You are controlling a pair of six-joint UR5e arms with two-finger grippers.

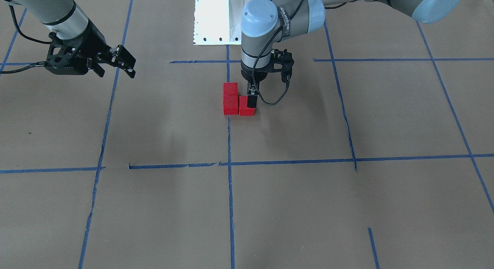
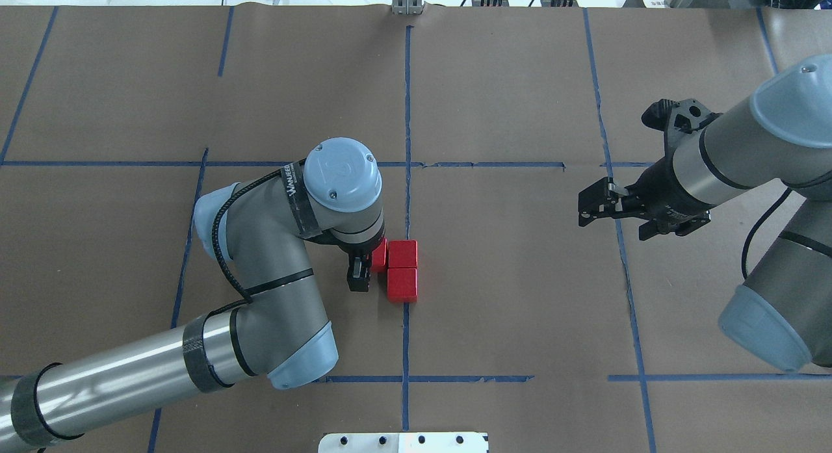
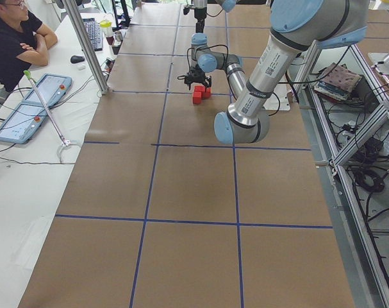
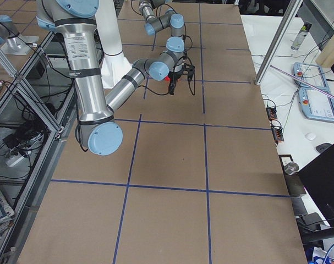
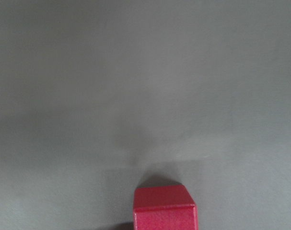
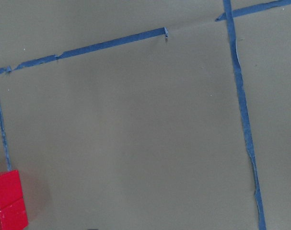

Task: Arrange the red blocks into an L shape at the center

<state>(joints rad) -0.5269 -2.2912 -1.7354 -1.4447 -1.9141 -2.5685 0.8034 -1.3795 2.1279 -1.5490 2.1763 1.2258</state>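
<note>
Brown-papered bench point(image 1: 347, 207) gridded in blue; three red blocks point(image 1: 230, 98) touch at the center point(image 1: 293, 114), just above mid-frame in the front view; two line the vertical tape line point(image 1: 230, 192); the third block point(image 1: 244, 110) abuts the lower one, so the L looks formed. One finger point(image 1: 252, 102) of the left tool point(image 1: 251, 101) hangs above it; the jaws are open. The right tool point(image 2: 595, 206), at the front view's upper left, is spread and empty; only retreat seems left.

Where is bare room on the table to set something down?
Free: the cell between the middle blue tape line and the right fingers, and the row of cells beyond the far crosswise tape. Crowded: around the red blocks, where the left fingers and left arm stand.
</note>
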